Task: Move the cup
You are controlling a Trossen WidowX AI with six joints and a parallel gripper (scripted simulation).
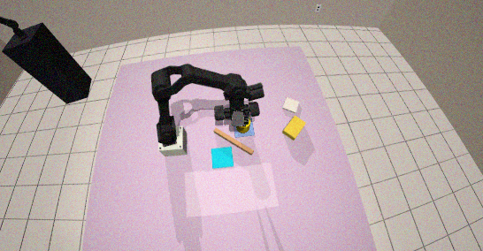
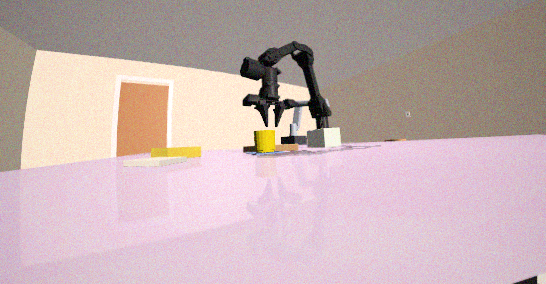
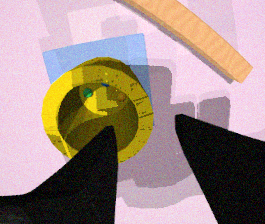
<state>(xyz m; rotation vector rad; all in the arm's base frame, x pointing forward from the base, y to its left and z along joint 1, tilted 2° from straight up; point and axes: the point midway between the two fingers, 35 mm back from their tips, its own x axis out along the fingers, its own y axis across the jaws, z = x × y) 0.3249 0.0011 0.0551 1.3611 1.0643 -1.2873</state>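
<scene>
A yellow cup [image 1: 247, 125] [image 2: 264, 141] [image 3: 96, 110] stands upright on a pale blue pad [image 1: 244, 133] [image 3: 63, 59]. In the wrist view a green marble [image 3: 88, 94] shows inside the cup. My gripper [image 1: 239, 119] [image 2: 270, 122] [image 3: 145, 127] hangs a little above the cup, pointing down, with its fingers partly apart and nothing between them. One fingertip is over the cup's rim, the other beside it. The cyan pad [image 1: 222, 157] lies on the mat beyond a wooden stick [image 1: 233, 140] [image 3: 183, 19] that lies between the two pads.
A yellow block [image 1: 294, 127] [image 2: 176, 151] and a white block [image 1: 290, 104] [image 2: 155, 161] lie to the right of the cup. The arm's base [image 1: 173, 143] [image 2: 324, 137] stands to the left. A black box [image 1: 46, 63] stands at the far left off the mat.
</scene>
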